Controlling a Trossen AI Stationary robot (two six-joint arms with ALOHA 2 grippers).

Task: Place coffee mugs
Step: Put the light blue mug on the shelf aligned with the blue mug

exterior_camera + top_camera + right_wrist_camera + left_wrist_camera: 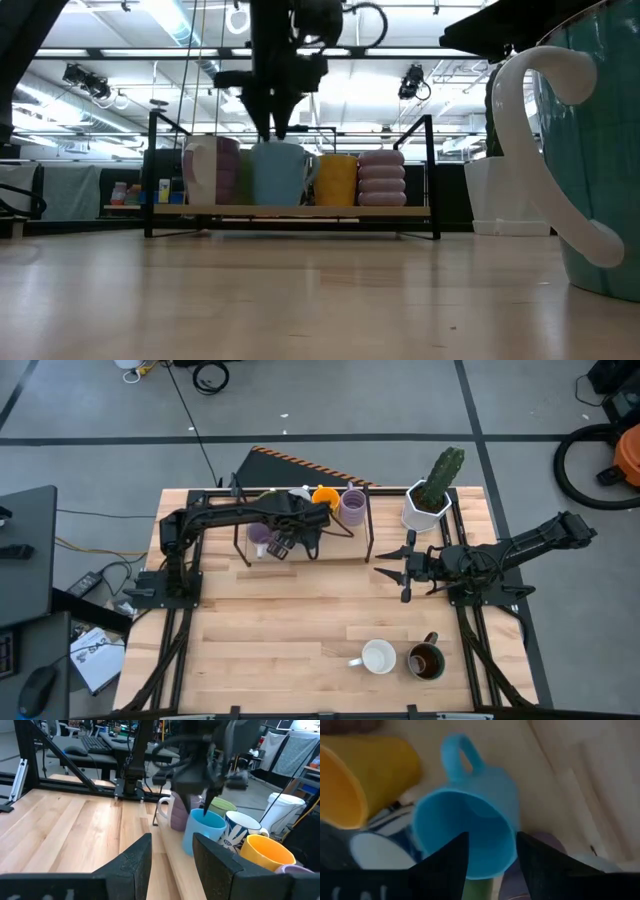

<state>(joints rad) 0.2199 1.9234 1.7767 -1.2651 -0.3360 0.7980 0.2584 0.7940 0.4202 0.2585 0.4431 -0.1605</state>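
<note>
My left gripper (283, 542) is open and points down over the blue mug (470, 830), which stands upright on the rack's shelf (290, 210). One finger (447, 862) is over the mug's inside and the other (540, 865) is outside its wall. On the rack around it are an orange mug (262, 852), a white patterned mug (242, 837), a green mug (222, 807) and lavender mugs (353, 505). A white mug (378, 657) and a dark brown mug (426, 660) stand near the table's near edge. My right gripper (392, 566) is open, right of the rack. My left gripper comes at the blue mug from above, its fingers straddling the wall at the rim (512, 847) on the near side, about a quarter turn from the handle (457, 757). A gap shows between the fingers, and I cannot tell whether either one touches the wall.
A white faceted pot with a cactus (428, 500) stands at the far right, beside the rack's right post (432, 175). Bare wood (280, 620) lies between the rack and the two near mugs. In the low view the near white-handled mug (590, 150) fills the right edge.
</note>
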